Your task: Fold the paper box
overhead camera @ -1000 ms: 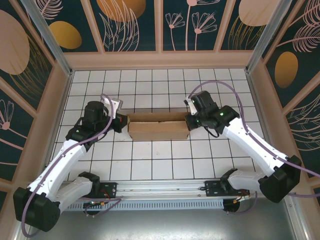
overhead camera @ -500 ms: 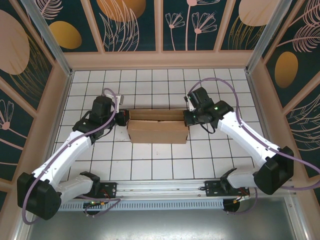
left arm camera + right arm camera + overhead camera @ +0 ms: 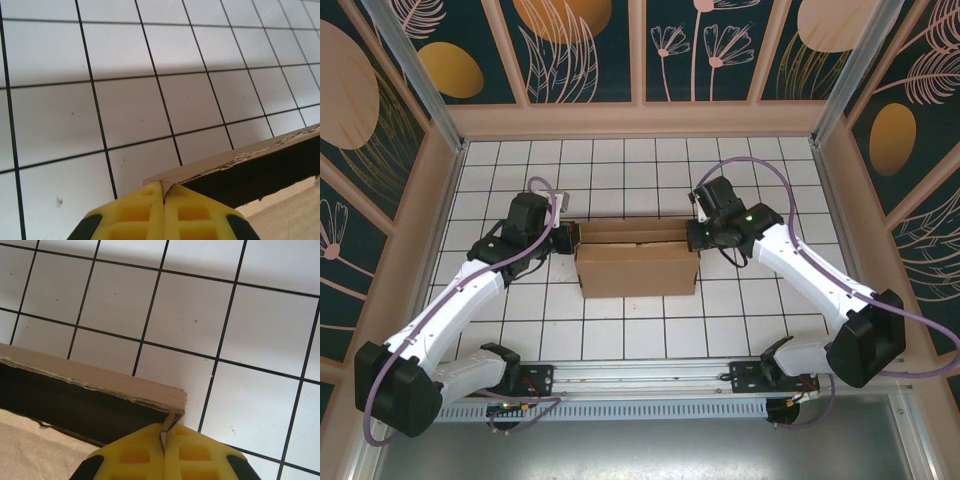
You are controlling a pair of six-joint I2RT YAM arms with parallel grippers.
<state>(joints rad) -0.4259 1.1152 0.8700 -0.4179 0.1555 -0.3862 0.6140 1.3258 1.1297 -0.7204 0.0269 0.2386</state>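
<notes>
The brown paper box lies in the middle of the tiled table, its near panel raised and facing the arms. My left gripper is shut on the box's left end. In the left wrist view the yellow fingers pinch a cardboard corner of the paper box. My right gripper is shut on the right end. In the right wrist view its yellow fingers clamp a folded corner tab of the paper box.
White tiled floor with black grid lines lies around the box. Patterned walls close in the back and sides. A metal rail with the arm bases runs along the near edge.
Both grippers have moved a little away from the near edge with the box ends in them, and the front panel of the box stands taller and more upright than before.
</notes>
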